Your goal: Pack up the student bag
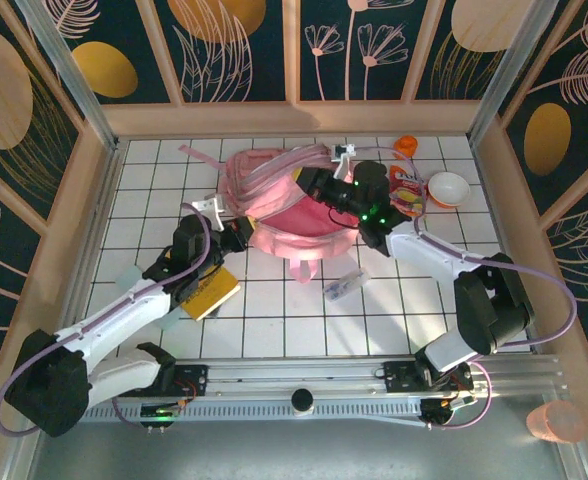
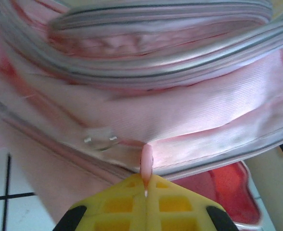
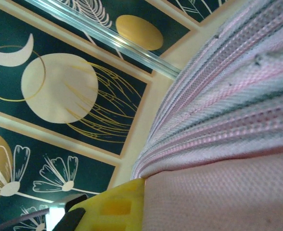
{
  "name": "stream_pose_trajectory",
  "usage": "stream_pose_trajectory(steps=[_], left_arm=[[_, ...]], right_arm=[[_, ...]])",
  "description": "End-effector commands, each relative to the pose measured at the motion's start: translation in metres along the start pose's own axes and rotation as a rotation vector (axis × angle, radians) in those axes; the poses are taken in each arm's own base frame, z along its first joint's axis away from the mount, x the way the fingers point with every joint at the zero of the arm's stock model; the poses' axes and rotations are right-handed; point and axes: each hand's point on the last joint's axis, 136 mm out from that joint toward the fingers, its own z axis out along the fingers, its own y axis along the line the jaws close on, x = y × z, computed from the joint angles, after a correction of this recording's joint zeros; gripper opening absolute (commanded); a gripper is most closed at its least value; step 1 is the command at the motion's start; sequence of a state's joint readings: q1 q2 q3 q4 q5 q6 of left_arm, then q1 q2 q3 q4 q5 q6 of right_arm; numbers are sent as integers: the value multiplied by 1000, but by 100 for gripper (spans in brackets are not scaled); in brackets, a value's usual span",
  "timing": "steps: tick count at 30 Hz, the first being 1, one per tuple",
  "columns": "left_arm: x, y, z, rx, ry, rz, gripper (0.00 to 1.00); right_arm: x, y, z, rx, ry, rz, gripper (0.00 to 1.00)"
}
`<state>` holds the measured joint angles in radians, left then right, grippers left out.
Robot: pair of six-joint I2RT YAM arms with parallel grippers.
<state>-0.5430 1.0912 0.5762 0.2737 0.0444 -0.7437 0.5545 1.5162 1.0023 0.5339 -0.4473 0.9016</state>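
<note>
on tiled table (image 1: pixel 274 320), pale pink silver-zipped student bag (image 1: pixel 284 225), left hand (image 2: pixel 145 187) and right hand (image 1: pixel 304 178) clamped on it

yellow book (image 1: pixel 212 296), white bowl (image 1: pixel 448 188), snack packet (image 1: pixel 407 192)

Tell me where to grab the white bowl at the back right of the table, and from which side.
Probably the white bowl by its rim, on the side away from the snack packet. Come from above, with one finger inside and one outside. It sits upright with its mouth open, and the packet crowds the other side.
</note>
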Motion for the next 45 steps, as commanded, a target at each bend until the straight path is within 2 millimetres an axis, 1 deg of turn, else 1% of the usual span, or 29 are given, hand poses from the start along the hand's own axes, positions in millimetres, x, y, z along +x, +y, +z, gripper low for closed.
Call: stream_pose_trajectory(steps=[1, 5, 8, 13, 16, 19, 24, 28, 29, 31, 32, 33, 34, 37, 40, 42, 44, 45], left_arm=[[-27, 17, -9, -92, -160, 58, 0], [-39, 29, -10, -138, -233, 101, 0], [-51, 47, -7, -179, -281, 88, 0], [-76, 77, -1, -214, -373, 49, 0], [-85, 91, 11, -239, -386, 37, 0], [-90, 103, 22, -263, -403, 29, 0], [-95, 110, 39, -282, -394, 34, 0], [-98, 114, 43, -295, -394, 32, 0], [-98, 112, 44, -289, -386, 33, 4], [-97, 104, 44, -257, -363, 34, 23], [-97, 99, 43, -238, -353, 37, 31], [-97, 94, 41, -223, -339, 39, 39], [-96, 89, 38, -212, -328, 39, 43], [-95, 80, 26, -200, -302, 27, 52], [-94, 79, 13, -226, -283, 14, 57], [-93, 84, 3, -268, -286, -27, 61], [-91, 95, -7, -339, -284, -109, 62], [-88, 95, -9, -347, -270, -120, 63]], right_arm=[[-40, 80, -14, -232, -45, -106, 0], [-43, 90, -16, -255, 0, -110, 0], [-47, 103, -23, -284, 32, -125, 0], [-61, 116, -33, -321, 92, -149, 0], [-68, 117, -35, -320, 131, -159, 0], [-72, 111, -35, -317, 156, -149, 0], [-73, 100, -30, -287, 178, -129, 0], [-76, 95, -26, -278, 165, -124, 0], [-77, 93, -25, -268, 156, -120, 0], [-81, 84, -21, -236, 123, -114, 0], [-84, 77, -19, -213, 99, -108, 0], [-87, 70, -17, -186, 65, -103, 0], [-89, 63, -16, -163, 33, -98, 0], [-98, 48, -12, -129, -55, -87, 0], [-107, 38, -6, -117, -109, -101, 0], [-109, 29, 2, -107, -123, -110, 0], [-108, 18, 9, -104, -120, -106, 0], [-107, 12, 13, -105, -115, -101, 0]])
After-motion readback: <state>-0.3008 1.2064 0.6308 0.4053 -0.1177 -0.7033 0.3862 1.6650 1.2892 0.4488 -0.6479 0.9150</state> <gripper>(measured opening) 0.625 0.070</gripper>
